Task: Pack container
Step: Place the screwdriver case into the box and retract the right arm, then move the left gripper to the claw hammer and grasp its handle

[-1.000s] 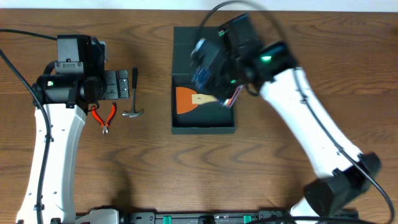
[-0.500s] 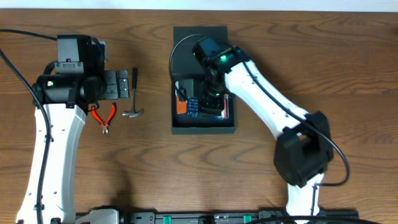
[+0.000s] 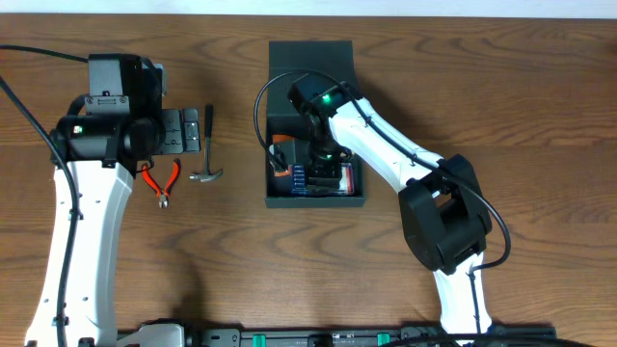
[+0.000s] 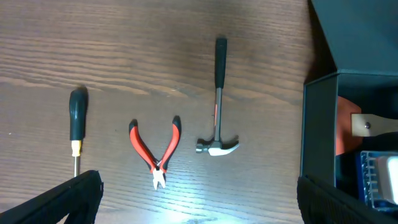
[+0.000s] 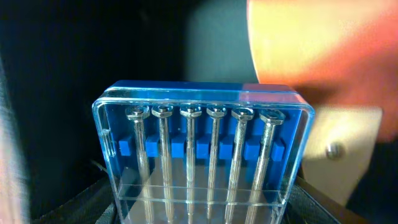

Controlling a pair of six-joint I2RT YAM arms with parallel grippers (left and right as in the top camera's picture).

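The dark teal container (image 3: 280, 198) stands at the table's middle with its flap lid (image 3: 310, 56) folded open at the back. It also shows at the right of the left wrist view (image 4: 320, 130). My right gripper (image 3: 326, 173) reaches down inside it, shut on a clear blue pack of drill bits (image 3: 308, 180). In the right wrist view the pack (image 5: 202, 155) stands between my fingers (image 5: 81, 202), beside an orange scraper (image 5: 298, 43). I cannot tell whether the pack touches the box floor. My left gripper (image 4: 199, 205) is wide open and empty, above the table left of the container.
A small hammer (image 3: 205, 145) and red-handled pliers (image 3: 162, 181) lie on the wood left of the container. The left wrist view shows the hammer (image 4: 217, 106), the pliers (image 4: 157, 149) and a black-handled screwdriver (image 4: 76, 124). The orange scraper (image 3: 281, 166) lies in the box.
My right arm has swung down into the container with the blue pack and sunk toward the box's front half. The left arm and loose tools have not moved.
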